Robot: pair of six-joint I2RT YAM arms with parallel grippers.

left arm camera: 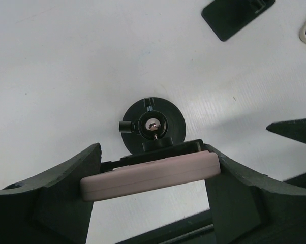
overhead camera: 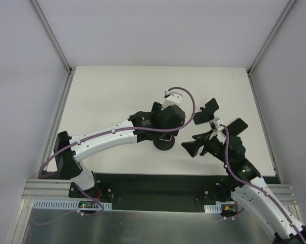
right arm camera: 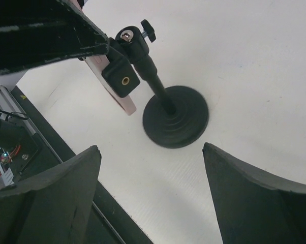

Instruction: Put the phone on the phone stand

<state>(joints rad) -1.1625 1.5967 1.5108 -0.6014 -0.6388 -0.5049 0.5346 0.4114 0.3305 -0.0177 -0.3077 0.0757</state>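
The phone [left arm camera: 150, 175], in a pale pink case, is clamped across its width between the jaws of my left gripper [left arm camera: 152, 162]. It is held edge-up against the black clamp plate [right arm camera: 123, 76] at the top of the phone stand. The stand has a round black base [right arm camera: 176, 117], a thin pole and a ball head [left arm camera: 152, 124]. In the top view my left gripper [overhead camera: 165, 127] hangs directly over the stand base [overhead camera: 163, 145]. My right gripper [right arm camera: 150, 147] is open and empty, just right of the stand [overhead camera: 214, 137]. The phone's screen is hidden.
A flat black object [left arm camera: 237, 15] lies on the white table beyond the stand, and also shows in the top view [overhead camera: 206, 110]. The table's dark front edge [right arm camera: 66, 168] runs close under my right gripper. Grey walls enclose the table on the far and side edges.
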